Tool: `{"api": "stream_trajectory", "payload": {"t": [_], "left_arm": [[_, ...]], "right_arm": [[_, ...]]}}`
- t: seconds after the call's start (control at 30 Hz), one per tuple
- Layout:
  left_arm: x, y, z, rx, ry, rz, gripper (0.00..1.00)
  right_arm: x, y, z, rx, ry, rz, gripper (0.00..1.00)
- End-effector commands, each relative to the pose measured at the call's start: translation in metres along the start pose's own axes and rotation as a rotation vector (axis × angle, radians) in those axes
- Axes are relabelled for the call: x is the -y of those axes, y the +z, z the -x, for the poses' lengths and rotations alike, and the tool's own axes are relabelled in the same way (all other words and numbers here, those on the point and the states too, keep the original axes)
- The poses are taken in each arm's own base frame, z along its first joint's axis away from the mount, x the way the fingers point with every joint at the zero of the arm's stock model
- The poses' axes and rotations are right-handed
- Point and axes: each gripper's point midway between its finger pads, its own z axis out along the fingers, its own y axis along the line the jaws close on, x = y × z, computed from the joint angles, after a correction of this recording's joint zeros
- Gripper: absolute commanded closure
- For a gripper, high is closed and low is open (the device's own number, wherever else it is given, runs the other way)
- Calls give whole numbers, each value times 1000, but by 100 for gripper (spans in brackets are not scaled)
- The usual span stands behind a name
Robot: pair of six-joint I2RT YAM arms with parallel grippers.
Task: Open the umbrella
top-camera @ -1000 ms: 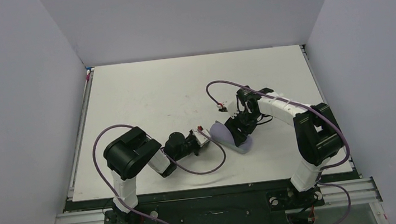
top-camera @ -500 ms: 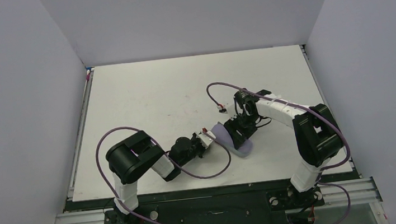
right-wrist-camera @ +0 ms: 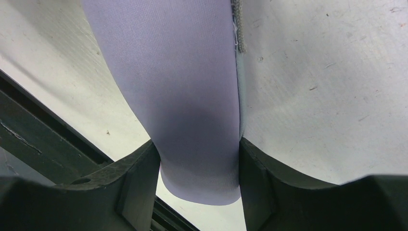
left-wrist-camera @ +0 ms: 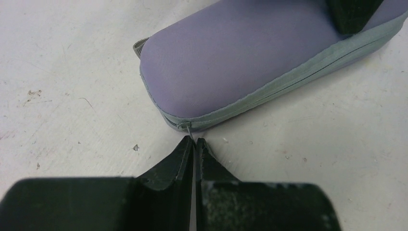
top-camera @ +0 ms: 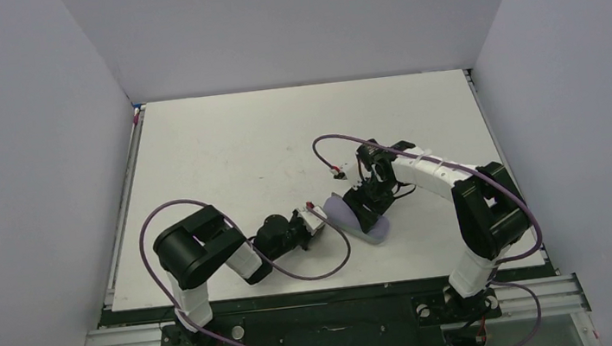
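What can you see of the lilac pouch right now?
The lilac pouch is a flat case with rounded ends, in smooth, stretchy-looking fabric. It has a grey-green zip band along its edge and a small grey loop tab at one end. It lies on the white table, and the zip looks closed along the side in view. The right gripper clamps it across its width. The left gripper is shut on the thin zip pull. Its contents are hidden.

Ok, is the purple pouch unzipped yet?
No, the zipper on the pouch runs shut along its edge, and the left pincer pinches its pull tab.
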Motion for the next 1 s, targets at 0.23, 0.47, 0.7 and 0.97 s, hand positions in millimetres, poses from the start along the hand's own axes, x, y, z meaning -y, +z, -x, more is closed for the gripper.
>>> {"api": "stream_trajectory", "payload": {"t": [0.23,0.47,0.7,0.97], "left_arm": [[104,19,16,41,69,-366,100],[48,3,-12,-73,-51,-216,100],[-38,6,-20,-105,-125,85,100],[-15,17,-5,-19,36,-44,100]], "right_arm": [[37,18,43,134,33,-148,100],[43,14,27,79,-11,-132,100],[31,18,-7,-41,-131,-51,100],[25,17,-5,-72,-204,4,100]]}}
